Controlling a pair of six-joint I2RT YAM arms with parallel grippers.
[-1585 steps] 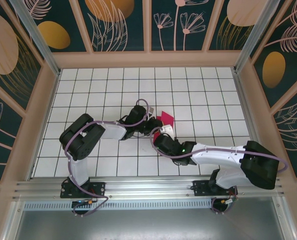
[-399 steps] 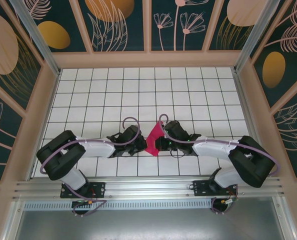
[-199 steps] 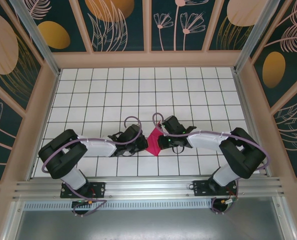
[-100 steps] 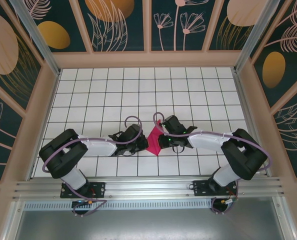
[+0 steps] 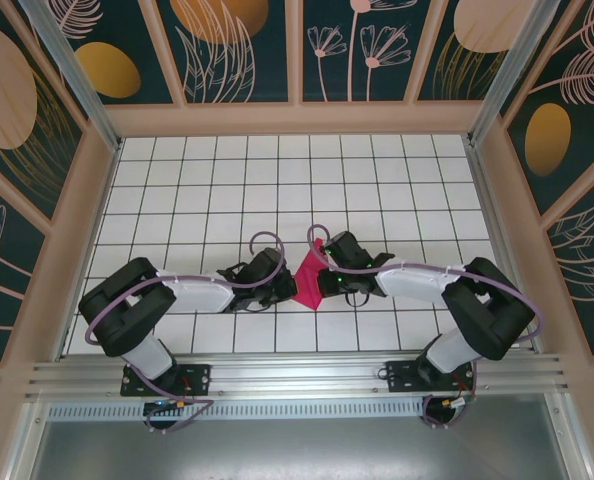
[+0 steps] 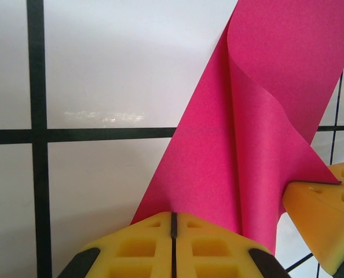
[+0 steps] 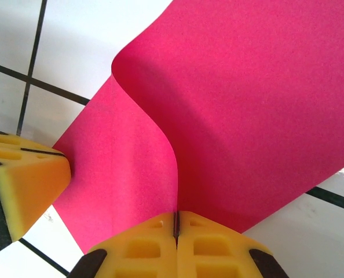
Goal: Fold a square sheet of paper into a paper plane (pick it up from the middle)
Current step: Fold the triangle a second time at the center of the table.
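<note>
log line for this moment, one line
left gripper: shut, pressing paper down | right gripper: shut on paper | paper: curled between both, mid-fold

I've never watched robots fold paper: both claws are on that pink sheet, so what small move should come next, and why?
Probably press the thin magenta-pink paper sheet flat against the white tiled table: the shut left claw presses it down and the right claw pinches it, yet its fold is a soft curl, not a crease.

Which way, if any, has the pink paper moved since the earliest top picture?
Yes. The paper now sits nearer the metal rail at the near edge, and slightly further left.
</note>
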